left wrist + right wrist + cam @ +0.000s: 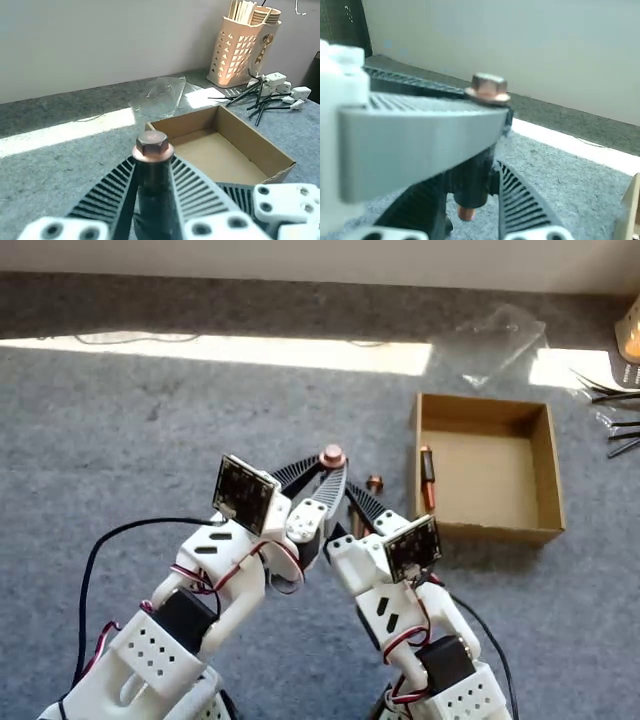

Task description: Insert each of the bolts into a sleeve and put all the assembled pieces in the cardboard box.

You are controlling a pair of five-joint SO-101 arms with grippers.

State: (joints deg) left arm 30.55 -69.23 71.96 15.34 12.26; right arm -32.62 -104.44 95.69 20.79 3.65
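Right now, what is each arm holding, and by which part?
The left gripper clamps the bolt just under its head; the right gripper appears to grip the dark sleeve lower down.

Quick count from above: there were two arms point(215, 585), one cardboard box point(478, 410), one copper-headed bolt point(332, 455) plus another bolt point(375, 483) outside it, and one dark piece point(427, 477) in the box. Also one clear plastic bag point(500, 340) and one beige holder point(242, 47) on the worktop.
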